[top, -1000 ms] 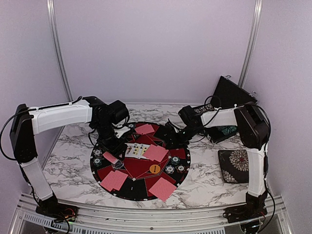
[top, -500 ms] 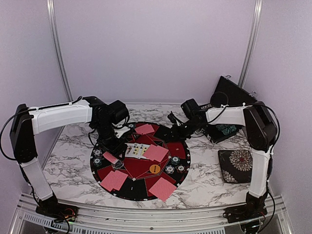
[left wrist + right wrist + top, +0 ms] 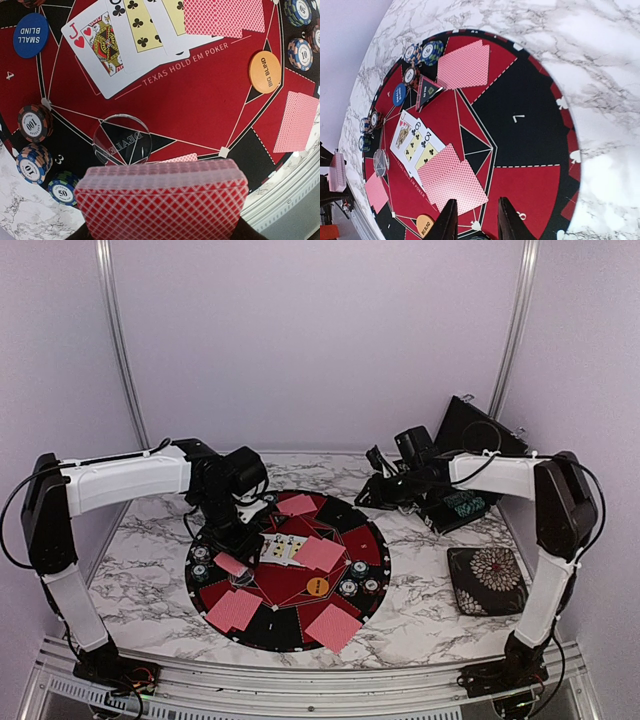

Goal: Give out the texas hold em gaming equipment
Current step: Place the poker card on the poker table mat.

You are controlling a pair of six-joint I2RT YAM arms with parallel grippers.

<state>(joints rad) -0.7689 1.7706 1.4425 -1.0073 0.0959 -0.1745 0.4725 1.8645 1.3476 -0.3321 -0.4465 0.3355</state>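
Near cards: two face-down pairs [image 3: 234, 609] on the mat's [image 3: 290, 632] front sectors.
Left gripper [image 3: 232, 562]: pinching the red-backed deck [image 3: 162, 205] over the clear dealer disc [image 3: 122, 139].
Centre: three face-up cards [image 3: 131, 36], orange button [image 3: 264, 71], blue button [image 3: 30, 35].
Right gripper [image 3: 476, 220]: jaws slightly spread, empty, above the mat's far right edge.

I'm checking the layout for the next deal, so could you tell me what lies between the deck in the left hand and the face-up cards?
In the left wrist view, a clear dealer button lies on the mat between the deck and the face-up cards.
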